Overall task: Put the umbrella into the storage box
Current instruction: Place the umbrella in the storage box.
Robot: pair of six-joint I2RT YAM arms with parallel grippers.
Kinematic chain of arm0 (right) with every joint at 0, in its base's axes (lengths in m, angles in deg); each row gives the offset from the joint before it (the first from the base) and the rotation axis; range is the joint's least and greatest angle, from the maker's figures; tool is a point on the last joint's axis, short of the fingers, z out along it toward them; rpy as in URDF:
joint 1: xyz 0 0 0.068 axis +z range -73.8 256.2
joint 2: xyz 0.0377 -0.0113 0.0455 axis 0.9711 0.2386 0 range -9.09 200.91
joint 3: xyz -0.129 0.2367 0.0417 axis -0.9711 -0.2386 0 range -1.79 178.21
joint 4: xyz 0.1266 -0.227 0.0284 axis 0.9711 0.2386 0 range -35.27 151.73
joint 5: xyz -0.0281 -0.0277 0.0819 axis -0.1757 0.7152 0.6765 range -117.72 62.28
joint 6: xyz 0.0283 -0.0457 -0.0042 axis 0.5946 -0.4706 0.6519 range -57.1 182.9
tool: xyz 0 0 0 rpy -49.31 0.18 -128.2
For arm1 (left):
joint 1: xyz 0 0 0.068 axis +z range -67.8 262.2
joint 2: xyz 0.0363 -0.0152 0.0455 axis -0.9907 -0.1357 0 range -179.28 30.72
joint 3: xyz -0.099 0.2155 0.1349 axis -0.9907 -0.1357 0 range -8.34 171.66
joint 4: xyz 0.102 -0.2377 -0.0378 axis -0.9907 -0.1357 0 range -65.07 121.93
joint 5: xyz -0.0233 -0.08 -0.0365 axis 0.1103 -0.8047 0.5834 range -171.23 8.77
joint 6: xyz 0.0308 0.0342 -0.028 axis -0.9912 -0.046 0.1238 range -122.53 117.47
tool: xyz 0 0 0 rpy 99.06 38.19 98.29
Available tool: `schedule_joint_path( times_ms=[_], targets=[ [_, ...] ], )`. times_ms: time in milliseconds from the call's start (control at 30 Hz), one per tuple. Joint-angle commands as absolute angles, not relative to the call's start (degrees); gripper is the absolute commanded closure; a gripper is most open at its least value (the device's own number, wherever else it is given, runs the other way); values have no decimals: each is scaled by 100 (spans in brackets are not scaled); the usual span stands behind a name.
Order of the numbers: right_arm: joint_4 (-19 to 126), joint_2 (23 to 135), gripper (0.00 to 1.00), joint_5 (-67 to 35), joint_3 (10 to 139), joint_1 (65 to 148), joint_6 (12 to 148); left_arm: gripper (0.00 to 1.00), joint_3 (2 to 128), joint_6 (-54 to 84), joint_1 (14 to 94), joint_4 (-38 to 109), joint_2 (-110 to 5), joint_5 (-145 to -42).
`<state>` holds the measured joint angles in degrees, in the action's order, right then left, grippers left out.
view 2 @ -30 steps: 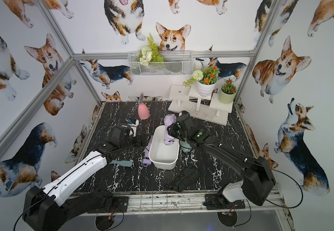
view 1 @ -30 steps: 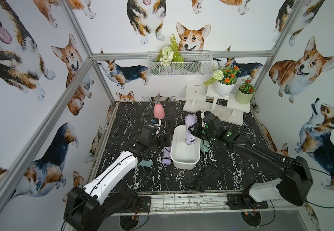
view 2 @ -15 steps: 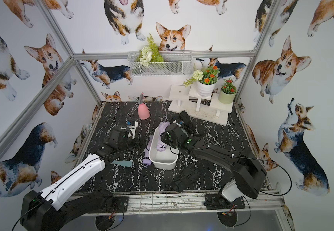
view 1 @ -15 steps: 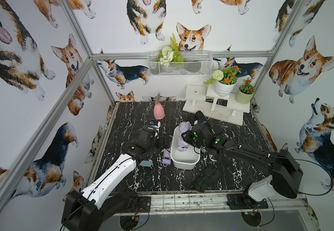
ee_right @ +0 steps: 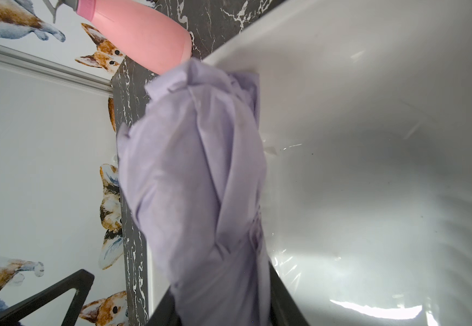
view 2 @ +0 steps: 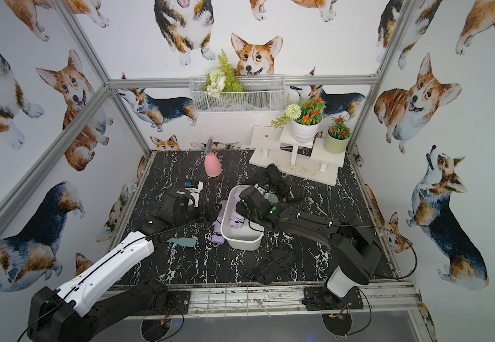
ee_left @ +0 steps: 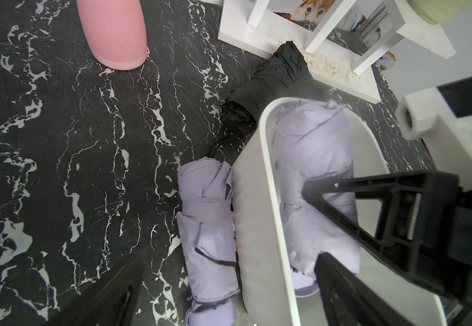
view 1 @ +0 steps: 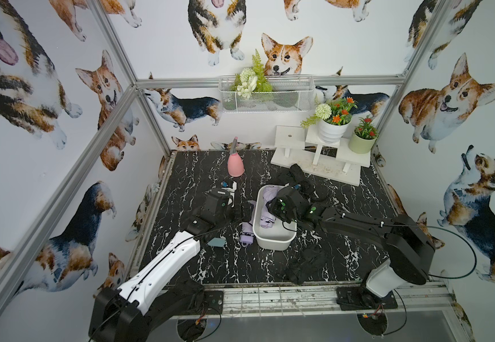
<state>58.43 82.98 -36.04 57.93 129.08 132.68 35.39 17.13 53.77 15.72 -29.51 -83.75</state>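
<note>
Right pincer (ee_left: 312, 225) clamps lilac umbrella (ee_right: 198, 183) inside box (view 1: 272, 241), its end near my far rim. Best, I judge: lay flat lengthwise, release once resting. Left pincer (view 1: 240, 211) spread wide, empty, beside box. Count: lilac umbrellas two, spare umbrella (ee_left: 206, 234) on desk (view 1: 198, 177) against box. Black bundles (view 1: 298, 177) two. Box one.

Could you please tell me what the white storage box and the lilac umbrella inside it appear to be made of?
The storage box looks like smooth plastic: glossy white walls with highlights. The lilac umbrella seems thin, probably synthetic fabric: matte, creased, folded.
</note>
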Motion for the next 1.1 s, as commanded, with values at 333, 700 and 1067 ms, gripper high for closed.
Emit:
schedule_joint_path(
  times_ms=[333,700,1067],
  targets=[
    [5887,8605,44,-3867,6048,12921,13420,0,3501,1593,5390,1655,-2877,-8316],
    [6397,7907,38,-4113,6166,12919,12741,0,3609,1736,5409,1482,-2957,-8257],
    [7844,6396,30,-3495,6145,11926,11203,3,3326,2275,5513,1187,-3209,-8205]
  ],
)
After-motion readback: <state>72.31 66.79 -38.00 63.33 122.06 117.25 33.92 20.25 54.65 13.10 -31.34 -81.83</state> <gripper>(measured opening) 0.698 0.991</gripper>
